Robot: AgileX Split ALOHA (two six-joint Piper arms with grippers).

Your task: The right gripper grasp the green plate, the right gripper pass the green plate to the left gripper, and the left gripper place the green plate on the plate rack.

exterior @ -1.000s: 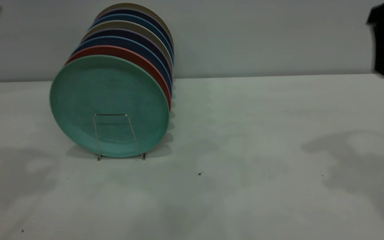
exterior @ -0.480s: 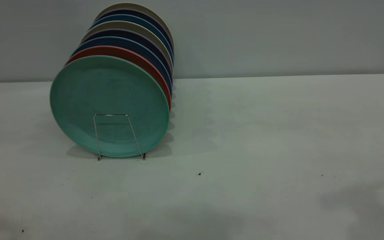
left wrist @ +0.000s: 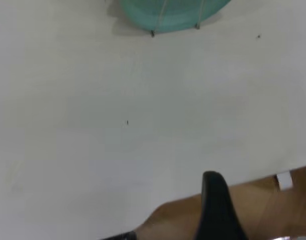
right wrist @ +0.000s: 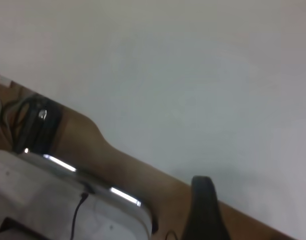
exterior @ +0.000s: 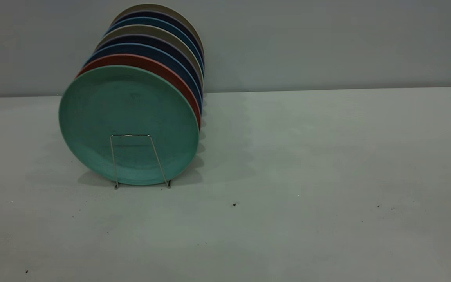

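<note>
The green plate [exterior: 128, 124] stood foremost in the rack [exterior: 139, 160], left on the counter [exterior: 327, 156]; open counter lay rightward. Both arms' fingers were open.

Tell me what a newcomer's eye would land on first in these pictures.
First comes the green plate, standing on edge at the front of a row of plates on the left of the table, held by the plate rack, whose wire loop crosses its lower face. Behind it a salmon-pink plate and dark blue plates recede toward the wall. Neither arm shows in the exterior view; each wrist view shows only one dark finger near the table edge.
</note>
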